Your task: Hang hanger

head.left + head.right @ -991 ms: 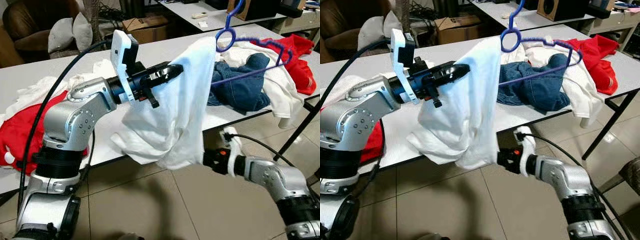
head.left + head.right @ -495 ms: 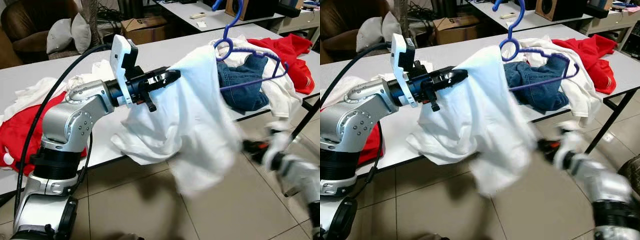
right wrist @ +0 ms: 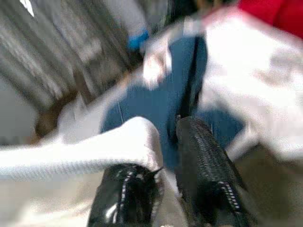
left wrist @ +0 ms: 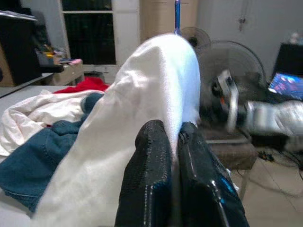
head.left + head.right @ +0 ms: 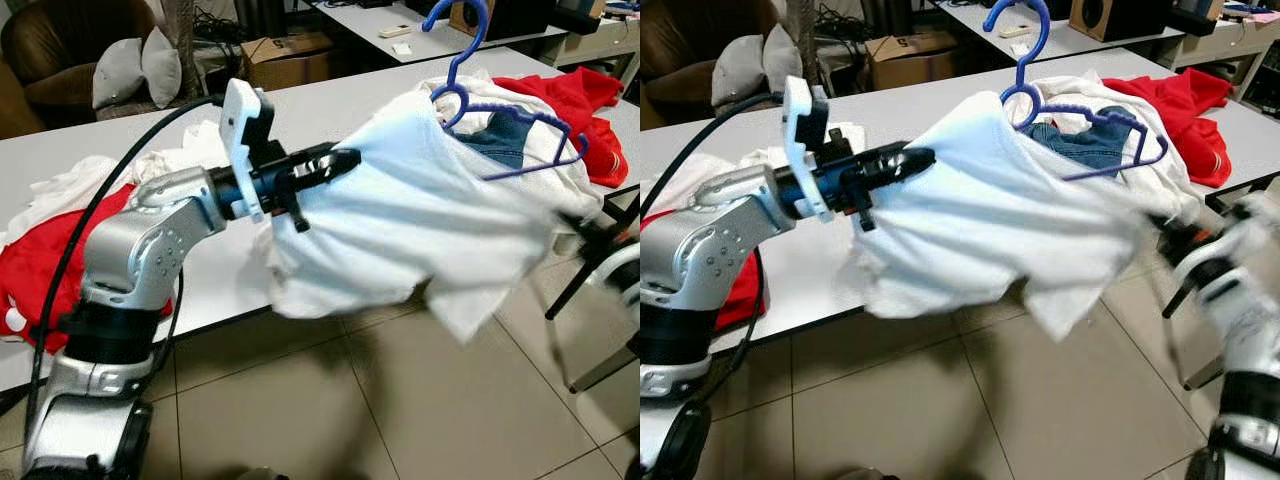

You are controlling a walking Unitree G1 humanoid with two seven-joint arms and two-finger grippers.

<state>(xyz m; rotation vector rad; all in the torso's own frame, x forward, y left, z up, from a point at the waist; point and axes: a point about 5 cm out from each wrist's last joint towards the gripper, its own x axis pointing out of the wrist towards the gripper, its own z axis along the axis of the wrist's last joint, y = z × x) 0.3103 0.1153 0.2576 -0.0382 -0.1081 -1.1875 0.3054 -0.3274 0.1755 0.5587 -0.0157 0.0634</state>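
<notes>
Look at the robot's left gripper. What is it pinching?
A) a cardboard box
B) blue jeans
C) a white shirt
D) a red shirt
C: the left gripper has its two black fingers shut on the white shirt, which is held up by both grippers.

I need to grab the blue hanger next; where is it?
The blue hanger sticks up at the right of the eye views, over the table's clothes pile, its hook above the white shirt stretched between both end effectors.

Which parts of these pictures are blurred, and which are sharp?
Left eye view: the right gripper is smeared, the left gripper and blue hanger sharp. Right wrist view: blurred throughout. Left wrist view: fingers and white shirt crisp.
</notes>
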